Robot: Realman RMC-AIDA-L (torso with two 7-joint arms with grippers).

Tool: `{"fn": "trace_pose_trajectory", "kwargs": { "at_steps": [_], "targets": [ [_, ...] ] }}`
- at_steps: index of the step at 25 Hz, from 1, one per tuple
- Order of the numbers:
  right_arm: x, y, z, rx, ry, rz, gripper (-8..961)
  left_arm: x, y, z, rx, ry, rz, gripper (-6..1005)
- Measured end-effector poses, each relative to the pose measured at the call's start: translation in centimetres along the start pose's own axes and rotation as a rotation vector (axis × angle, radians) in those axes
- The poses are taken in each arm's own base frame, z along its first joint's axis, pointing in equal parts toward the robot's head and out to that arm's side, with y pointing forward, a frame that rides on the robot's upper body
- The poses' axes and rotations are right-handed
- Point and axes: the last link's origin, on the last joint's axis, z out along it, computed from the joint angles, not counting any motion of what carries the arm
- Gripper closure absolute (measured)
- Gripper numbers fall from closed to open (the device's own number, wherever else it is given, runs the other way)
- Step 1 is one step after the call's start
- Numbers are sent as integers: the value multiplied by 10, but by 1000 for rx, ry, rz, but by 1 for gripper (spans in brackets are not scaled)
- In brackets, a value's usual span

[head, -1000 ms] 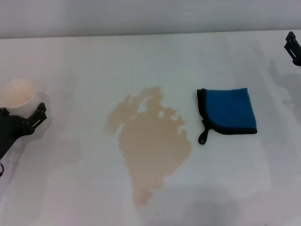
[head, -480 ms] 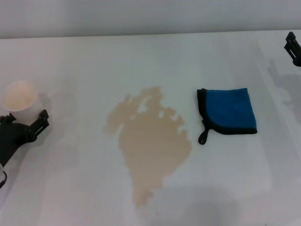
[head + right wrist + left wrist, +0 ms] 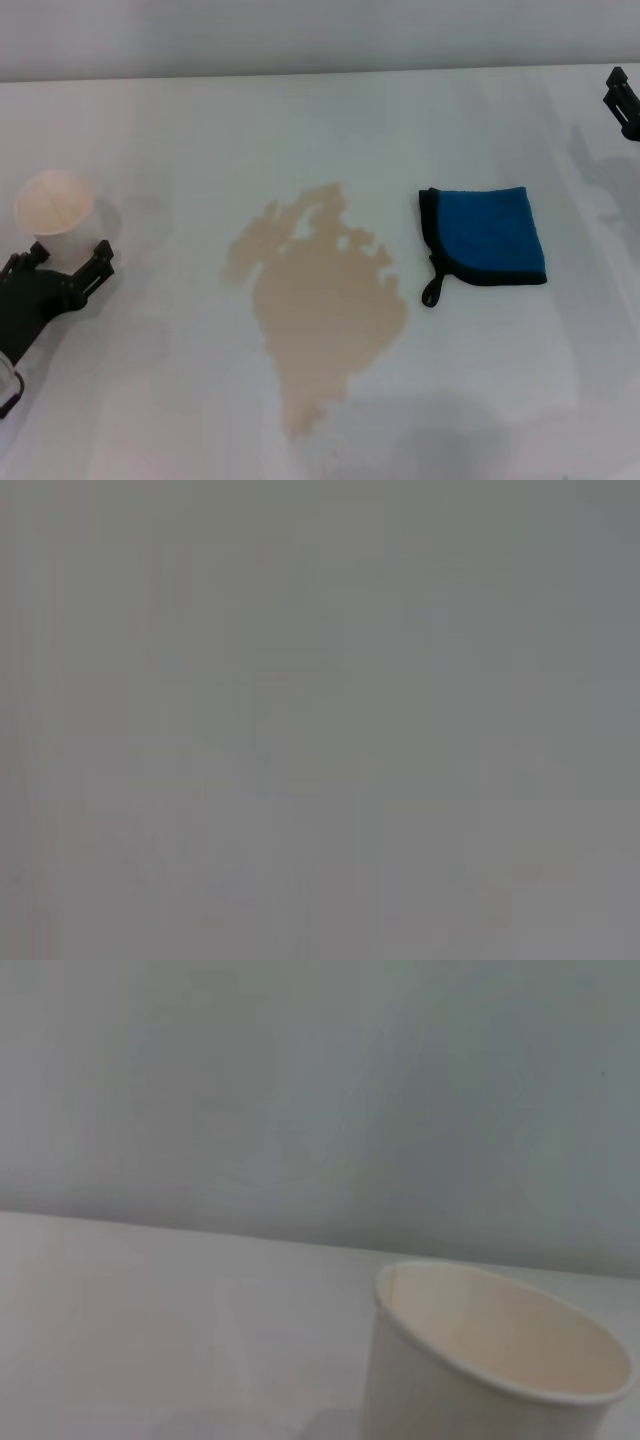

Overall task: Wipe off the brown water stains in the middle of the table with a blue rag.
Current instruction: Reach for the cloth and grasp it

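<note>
The brown water stains (image 3: 320,310) spread as a pale tan blotch in the middle of the white table (image 3: 200,130), tapering to a point toward the near edge. The blue rag (image 3: 487,235) lies flat just right of the stain, its black loop toward the stain. My left gripper (image 3: 62,265) is open and empty at the far left, with its fingers on either side of a white paper cup. My right gripper (image 3: 622,100) shows only partly at the far right edge, well away from the rag. The right wrist view shows only plain grey.
A white paper cup (image 3: 55,203) stands upright at the left, between the fingers of my left gripper; it also shows close in the left wrist view (image 3: 500,1370). A grey wall runs behind the table's far edge.
My left gripper has drawn back toward the near edge, away from the cup, which now shows in full. The rag, stain and right arm have not moved.
</note>
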Motion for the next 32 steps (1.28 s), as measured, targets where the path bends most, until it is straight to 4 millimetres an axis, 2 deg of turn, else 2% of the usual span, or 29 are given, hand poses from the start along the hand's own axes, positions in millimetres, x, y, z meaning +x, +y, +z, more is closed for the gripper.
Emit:
{"fn": "trace_pose_trajectory", "kwargs": {
  "at_steps": [7,15,20,23,27,32],
  "targets": [
    [0,0,0,2,-2,2,168,-10,1,-18,3,24,-38,111],
    [-3,0,3,1,-11,7,168,-15,13,-43,-48,102,-88,112],
    [-6,1,6,-4,-20,26,168,-8,18,-68,-95,234,-103,115],
    [-9,0,8,-20,-23,94,169,0,20,-82,-116,321,-106,116],
    [-17,10,18,-135,-1,152,169,6,9,-95,-72,392,-111,116],
    [-30,35,44,-328,127,102,170,7,-17,-112,49,422,-144,116]
  ]
}}
